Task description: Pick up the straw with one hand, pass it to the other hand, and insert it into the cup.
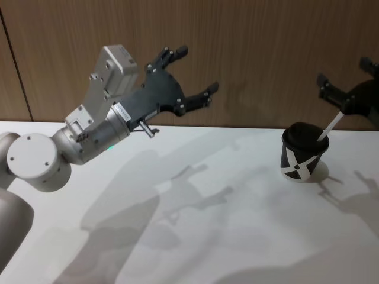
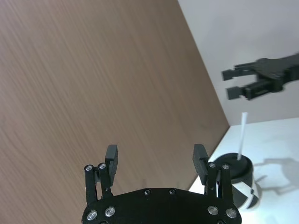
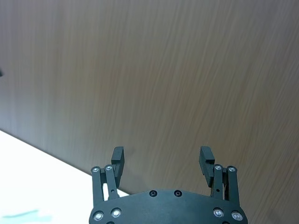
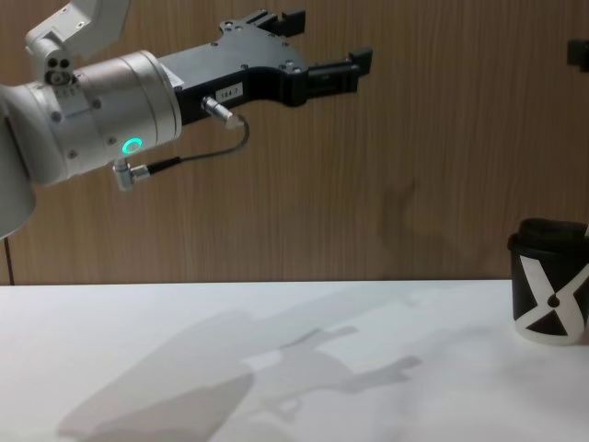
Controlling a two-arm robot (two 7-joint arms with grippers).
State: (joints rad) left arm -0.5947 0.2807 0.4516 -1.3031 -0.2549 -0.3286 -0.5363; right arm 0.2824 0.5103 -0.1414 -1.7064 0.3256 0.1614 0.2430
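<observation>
At right of the head view, the straw (image 1: 331,126) stands in the cup (image 1: 302,152) on the table (image 1: 195,195); insertion looks done. Both hands hover released: left hand (image 1: 195,74) upper left, right hand (image 1: 333,90) above the cup.

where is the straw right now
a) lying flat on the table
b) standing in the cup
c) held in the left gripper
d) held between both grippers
b) The straw leans out of the black cup, its lower end inside; the left gripper is open and empty, raised far to the side, and the right gripper is open above the straw, not touching it.
</observation>
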